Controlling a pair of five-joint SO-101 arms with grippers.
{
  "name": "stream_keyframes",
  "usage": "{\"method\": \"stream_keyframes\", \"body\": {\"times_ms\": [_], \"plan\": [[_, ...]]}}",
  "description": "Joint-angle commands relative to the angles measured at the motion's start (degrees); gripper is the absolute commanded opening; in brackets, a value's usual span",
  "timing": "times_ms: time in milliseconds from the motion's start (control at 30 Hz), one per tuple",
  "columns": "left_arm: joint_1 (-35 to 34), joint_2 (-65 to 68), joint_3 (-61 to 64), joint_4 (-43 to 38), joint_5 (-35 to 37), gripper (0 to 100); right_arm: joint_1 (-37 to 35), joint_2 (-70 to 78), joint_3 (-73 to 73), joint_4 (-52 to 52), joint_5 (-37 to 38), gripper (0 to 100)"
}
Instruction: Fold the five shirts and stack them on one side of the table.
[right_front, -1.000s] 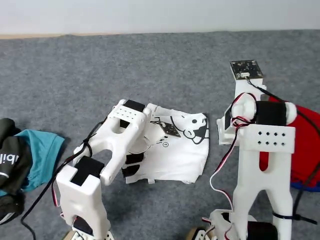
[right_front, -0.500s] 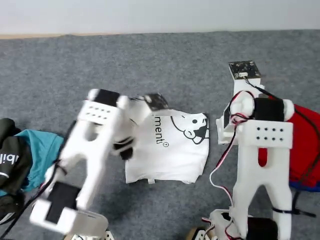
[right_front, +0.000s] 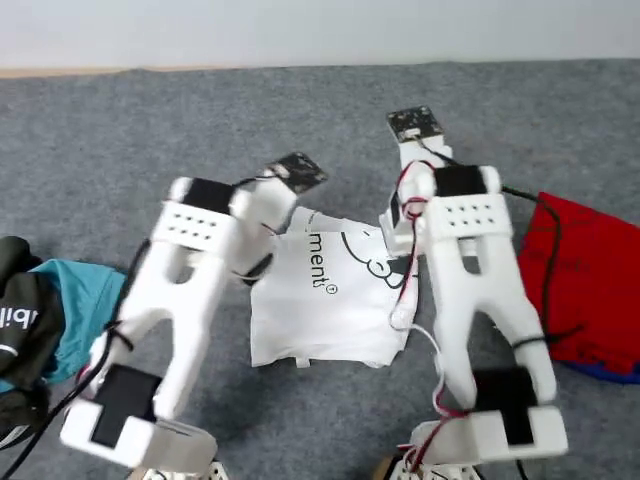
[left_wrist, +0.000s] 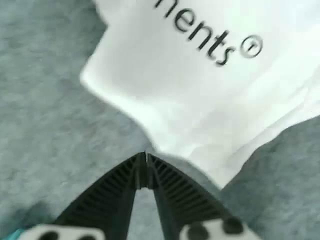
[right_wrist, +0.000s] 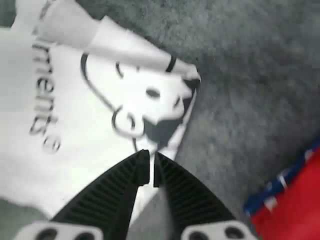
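Observation:
A folded white shirt (right_front: 330, 310) with black print lies mid-table. My left gripper (right_front: 256, 268) sits at the shirt's left edge. In the left wrist view the left gripper (left_wrist: 145, 159) is shut and empty, just off the border of the white shirt (left_wrist: 200, 85). My right gripper (right_front: 399, 264) is over the shirt's right edge. In the right wrist view the right gripper (right_wrist: 149, 159) is shut, holds nothing, and its tips are above the bear print on the white shirt (right_wrist: 65, 125). A red shirt (right_front: 590, 290) lies at the right.
A teal shirt (right_front: 85, 300) and a dark shirt (right_front: 20, 330) are bunched at the table's left edge. Blue cloth (right_front: 610, 372) peeks from under the red shirt (right_wrist: 295, 200). Grey carpet covers the table, with open room at the back.
The left arm lifted off the white shirt and pulled back to its left edge. The right arm swung left from beside the red shirt to over the white shirt's right edge.

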Motion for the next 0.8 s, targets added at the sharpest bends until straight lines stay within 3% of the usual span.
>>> {"method": "stream_keyframes", "body": {"times_ms": [0,233,400,767], "plan": [[4.8,2.2,-0.1,-1.8,2.3,1,1.2,5.8,-3.1,-5.1,0.1,0.9],[8.0,10.7,-0.1,-1.8,2.2,1,5.8,15.2,-3.1,-9.9,0.4,1.0],[7.1,15.0,0.8,-0.8,1.5,1,8.2,17.4,-3.1,-9.8,5.7,1.0],[5.9,13.5,10.4,1.3,-5.0,1,11.7,17.3,-3.1,-9.8,6.2,1.0]]}}
